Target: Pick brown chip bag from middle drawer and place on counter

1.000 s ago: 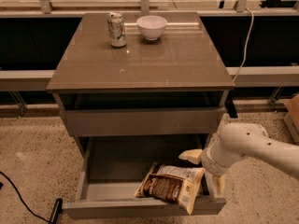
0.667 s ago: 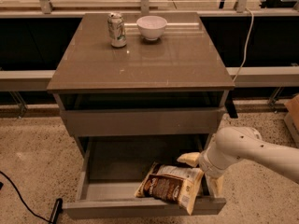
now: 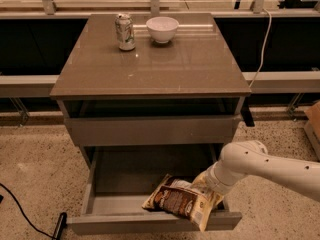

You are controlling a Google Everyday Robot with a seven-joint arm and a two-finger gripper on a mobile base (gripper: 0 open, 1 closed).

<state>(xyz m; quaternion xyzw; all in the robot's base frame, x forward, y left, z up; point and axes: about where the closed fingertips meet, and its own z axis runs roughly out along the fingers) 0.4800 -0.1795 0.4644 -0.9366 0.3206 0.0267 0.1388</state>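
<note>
the claw [image 3: 206, 184] has sunk lower, to the brown chip bag's [image 3: 176, 202] right end.

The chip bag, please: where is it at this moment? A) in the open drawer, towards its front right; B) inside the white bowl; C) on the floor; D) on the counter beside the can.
A: the chip bag lies at the front right of the open drawer, with the gripper at its right end, while the counter carries a can and a bowl.
</note>
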